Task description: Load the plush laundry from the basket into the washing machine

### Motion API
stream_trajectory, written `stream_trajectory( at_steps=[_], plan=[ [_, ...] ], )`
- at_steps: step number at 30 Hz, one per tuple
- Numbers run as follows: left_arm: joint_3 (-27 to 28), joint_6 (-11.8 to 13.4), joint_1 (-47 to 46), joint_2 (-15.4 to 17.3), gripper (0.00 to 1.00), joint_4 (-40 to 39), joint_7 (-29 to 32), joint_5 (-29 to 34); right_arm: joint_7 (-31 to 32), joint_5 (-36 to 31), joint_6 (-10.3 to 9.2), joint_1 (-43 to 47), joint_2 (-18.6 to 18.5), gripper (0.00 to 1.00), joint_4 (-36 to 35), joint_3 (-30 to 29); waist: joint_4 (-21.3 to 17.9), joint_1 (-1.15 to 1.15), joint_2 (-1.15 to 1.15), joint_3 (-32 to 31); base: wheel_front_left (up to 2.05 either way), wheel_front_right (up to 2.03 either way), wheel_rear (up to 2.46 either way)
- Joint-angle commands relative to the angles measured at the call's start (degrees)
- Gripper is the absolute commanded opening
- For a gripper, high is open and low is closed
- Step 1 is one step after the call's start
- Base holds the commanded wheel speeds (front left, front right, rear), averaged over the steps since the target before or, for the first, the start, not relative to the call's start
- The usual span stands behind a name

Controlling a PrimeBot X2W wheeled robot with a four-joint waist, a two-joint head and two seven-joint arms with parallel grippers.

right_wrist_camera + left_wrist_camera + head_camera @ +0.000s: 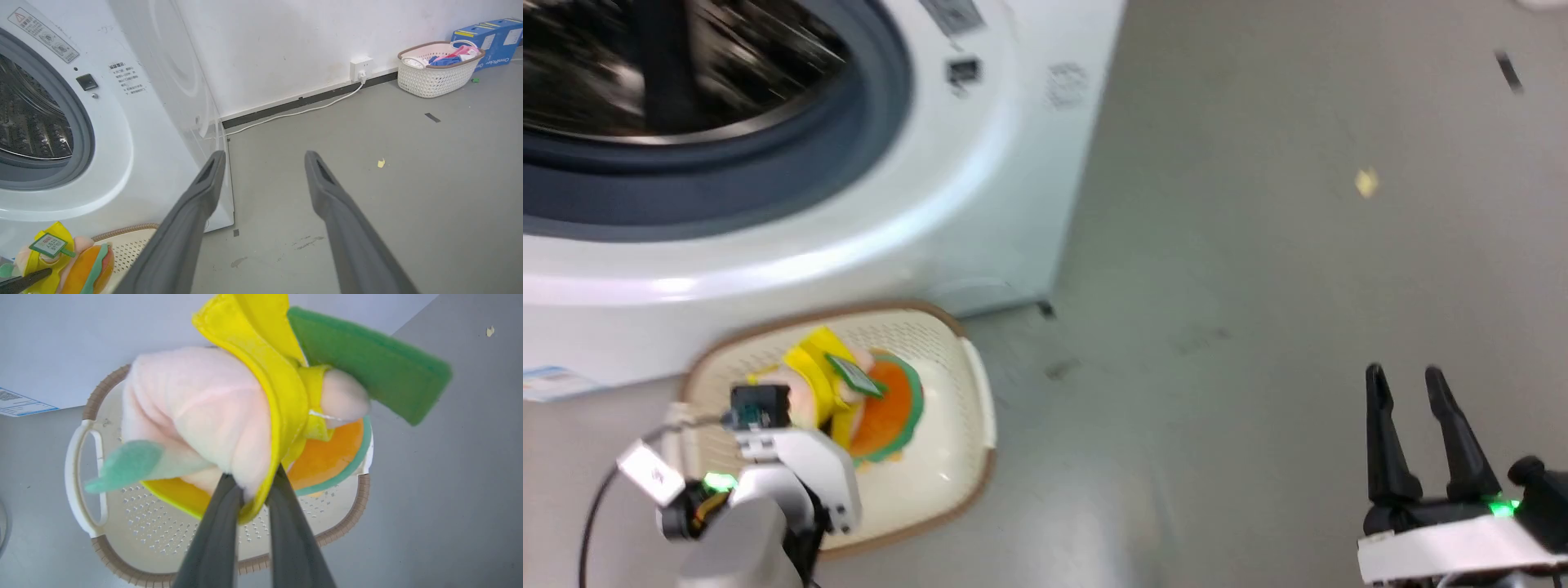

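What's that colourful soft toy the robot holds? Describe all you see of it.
The plush laundry is a soft, felt-like doll: pale-pink head, yellow top, orange skirt edged green, a teal tuft and a flat green tag. The left gripper pinches its head and yellow cloth, holding it over the basket.
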Motion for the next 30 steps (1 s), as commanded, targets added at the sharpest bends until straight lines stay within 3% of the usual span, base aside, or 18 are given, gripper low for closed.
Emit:
stream_trajectory(
  at_steps=[1, 7, 12, 14, 15, 17, 19, 24, 30],
  plan=[
    [0.3, -0.9, 2.1, -0.7, 0.0, -0.6, -1.9, -0.8, -0.3, -0.7, 0.03, 1.3, 0.0, 1.0, -0.1, -0.2, 6.6, 0.02, 0.0, -7.5, 0.0, 0.0, 0.0],
    [0.9, -2.1, 6.7, -2.1, 0.0, -3.7, -4.9, -2.4, -0.3, -1.7, 0.03, 3.5, 0.0, 1.0, -0.5, -0.5, 9.3, 0.02, 0.0, -11.0, 0.0, 0.0, 0.0],
    [2.4, -2.6, 11.9, -2.4, 0.0, -12.4, -5.7, -3.5, -0.3, -2.1, 0.03, 5.6, 0.0, 1.0, -0.6, -1.1, 11.1, 0.02, 0.0, -13.2, 0.0, 0.0, 0.0],
    [4.7, -1.1, 15.7, -1.8, 0.0, -23.0, -5.8, -2.7, -0.3, -2.3, 0.03, 6.3, 0.0, 1.0, -0.9, -0.9, 11.5, 0.02, 0.0, -13.5, 0.0, 0.0, 0.0],
    [4.7, -1.1, 15.7, -1.8, 0.0, -23.0, -5.8, -2.7, -0.3, -2.3, 0.03, 6.3, 0.0, 1.0, -0.9, -0.9, 11.5, 0.02, 0.0, -13.5, 0.0, 0.0, 0.0],
    [6.7, 0.2, 18.4, -2.0, 0.0, -30.5, -5.8, -2.2, -0.3, -2.3, 0.03, 6.5, 0.0, 1.0, -1.1, -0.9, 11.6, 0.02, 0.0, -13.4, 0.0, 0.0, 0.0],
    [8.8, 1.5, 21.4, -2.6, 0.0, -41.0, -5.8, -0.9, -0.3, -2.4, 0.03, 6.5, 0.0, 1.0, -1.4, -0.6, 11.6, 0.02, 0.0, -12.4, 0.0, 0.0, 0.0],
    [10.9, 2.9, 21.4, -3.2, 0.0, -53.5, -5.8, 1.2, -0.3, -3.1, 0.03, 4.8, 0.0, 1.0, -1.9, 0.6, 10.4, 0.02, 0.0, -8.4, 0.0, 0.0, 0.0],
    [12.3, 3.9, 15.1, -2.0, 0.0, -57.7, -5.4, 1.9, -0.3, -3.3, 0.03, 2.2, 0.0, 1.0, -2.4, 1.3, 7.9, 0.02, 0.0, -2.2, 0.0, 0.0, 0.0]
  ],
)
